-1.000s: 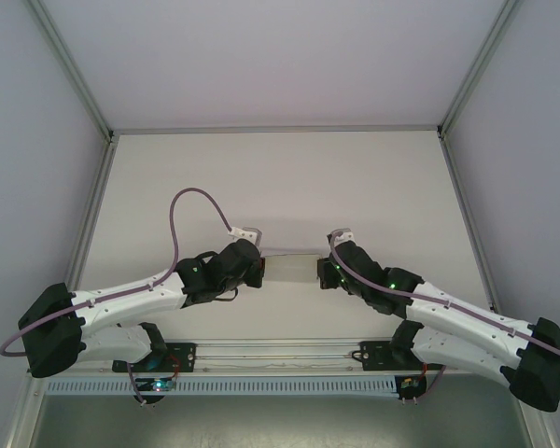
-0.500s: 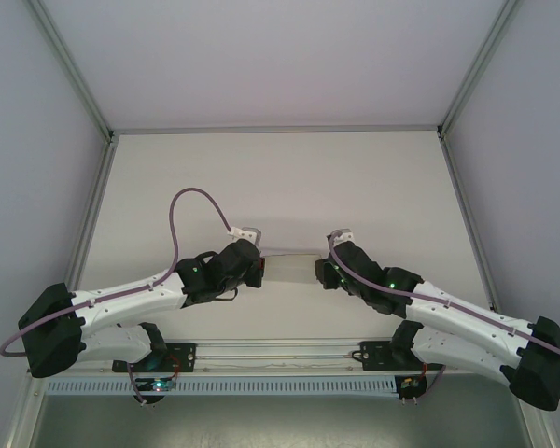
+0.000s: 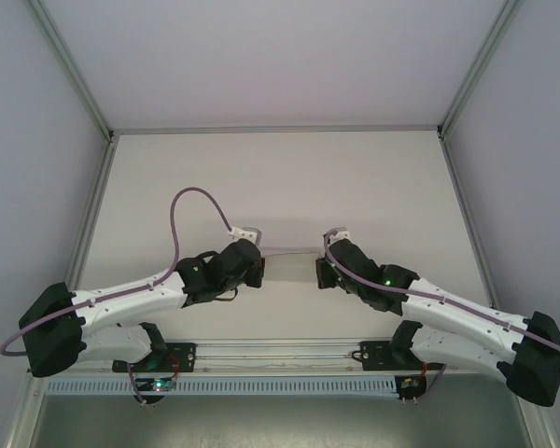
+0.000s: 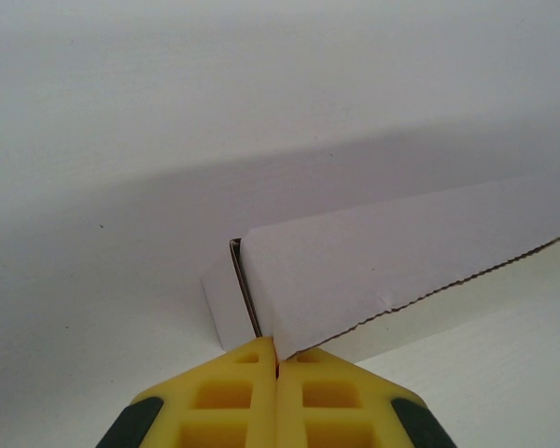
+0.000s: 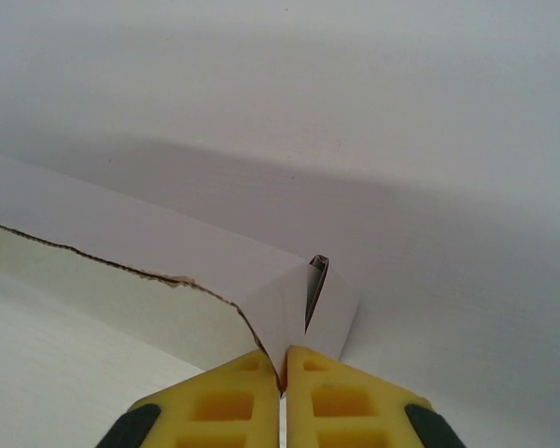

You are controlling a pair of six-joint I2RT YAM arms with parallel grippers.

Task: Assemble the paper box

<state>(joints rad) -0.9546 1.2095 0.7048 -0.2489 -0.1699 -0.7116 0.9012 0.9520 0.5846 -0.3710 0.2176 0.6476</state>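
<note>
**Wall-forming step: both tools are pinching the paper box (image 3: 289, 266) at its ends.**
The paper box is lying on the tabletop (image 3: 280, 177) just toward 6 o'clock of centre, with its long axis running 9 to 3 o'clock. The left tool (image 4: 276, 353) is clamped on the wall's 9 o'clock corner, and the right tool (image 5: 283, 369) on the 3 o'clock corner. The next move is probably calling for both tools to fold in unison, so the thin board does not buckle.

Colours: paper box (image 4: 373, 271) plain white, brownish raw edge. Left pincer (image 4: 276, 345), right pincer (image 5: 282, 361) yellow, dark-green bases. Desk (image 3: 280, 177) off-white. Cable (image 3: 194, 191) mauve.
</note>
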